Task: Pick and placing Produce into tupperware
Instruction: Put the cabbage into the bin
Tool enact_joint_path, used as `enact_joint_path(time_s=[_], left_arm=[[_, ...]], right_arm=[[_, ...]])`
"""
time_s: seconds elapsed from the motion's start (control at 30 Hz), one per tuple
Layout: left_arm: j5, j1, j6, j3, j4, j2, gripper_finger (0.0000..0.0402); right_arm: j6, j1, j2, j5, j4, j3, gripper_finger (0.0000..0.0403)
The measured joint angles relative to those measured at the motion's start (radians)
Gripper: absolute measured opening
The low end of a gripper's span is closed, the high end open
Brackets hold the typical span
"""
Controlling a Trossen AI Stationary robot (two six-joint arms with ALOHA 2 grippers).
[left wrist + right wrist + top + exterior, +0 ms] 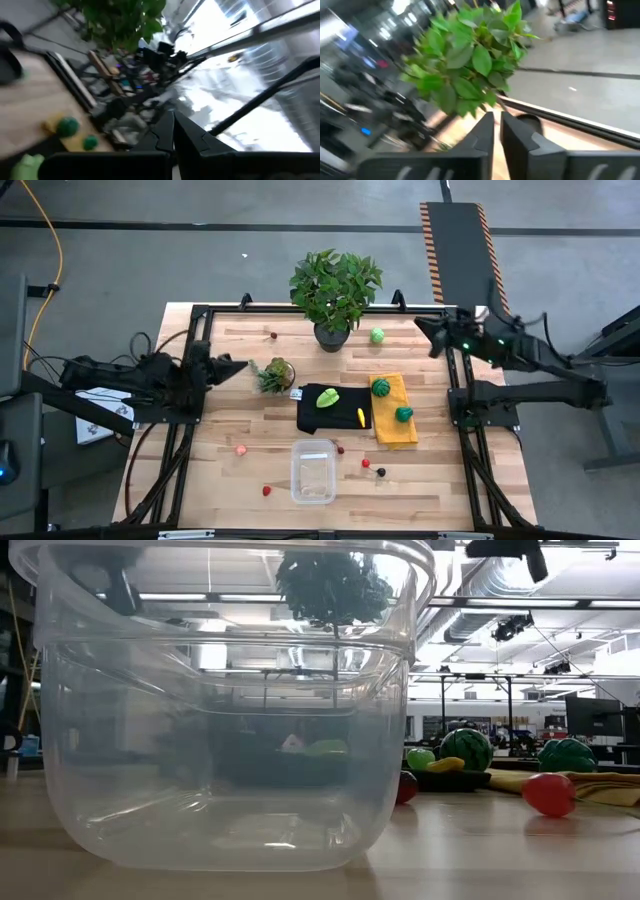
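Note:
The clear lidless tupperware (312,470) stands near the table's front edge and fills the low view (220,740). A lime-green piece (327,397) and a yellow piece (361,416) lie on a black cloth (312,416). Two dark-green pieces (381,387) (404,414) lie on the yellow cloth (395,430). A green piece (377,335) lies by the big plant. Small pink (240,449), red (267,490) (366,463) and dark (380,472) pieces lie around the tupperware. My left gripper (238,366) is shut and empty at the table's left. My right gripper (422,327) is shut and empty at the far right.
A large leafy potted plant (335,290) stands at the far middle. A small potted succulent (274,374) stands just in front of my left gripper. Bare wood lies on the table's near left and near right.

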Motion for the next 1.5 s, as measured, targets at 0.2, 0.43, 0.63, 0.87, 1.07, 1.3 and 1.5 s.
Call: enact_joint_path(time_s=[0.2,0.43,0.63,0.87,1.07,1.3,1.5], left_arm=[[-0.106,0.000,0.186,0.342,-0.496,0.007,0.0001],[-0.185,0.000,0.301,0.679,-0.896,0.052,0.0001],[-0.208,-0.001,0.384,0.769,-0.937,0.069,0.0001],[-0.238,-0.001,0.390,0.769,-0.954,0.070,0.0001],[-0.279,-0.001,0.349,0.769,-0.964,0.070,0.0001],[-0.320,-0.001,0.283,0.769,-0.983,0.070,0.0001],[-0.355,-0.001,0.257,0.769,-0.990,0.070,0.0001]], right_arm=[[-0.097,-0.105,0.220,-0.002,-0.270,0.242,0.0116],[-0.203,-0.273,0.394,-0.067,-0.529,0.340,0.0169],[-0.275,-0.362,0.417,-0.242,-0.347,0.188,0.0172],[-0.198,-0.453,0.410,-0.435,-0.065,-0.035,0.0172],[-0.116,-0.511,0.410,-0.448,0.064,-0.193,0.0172],[-0.022,-0.573,0.430,-0.441,0.063,-0.212,0.0172],[-0.042,-0.576,0.518,-0.439,0.060,-0.158,0.0172]])
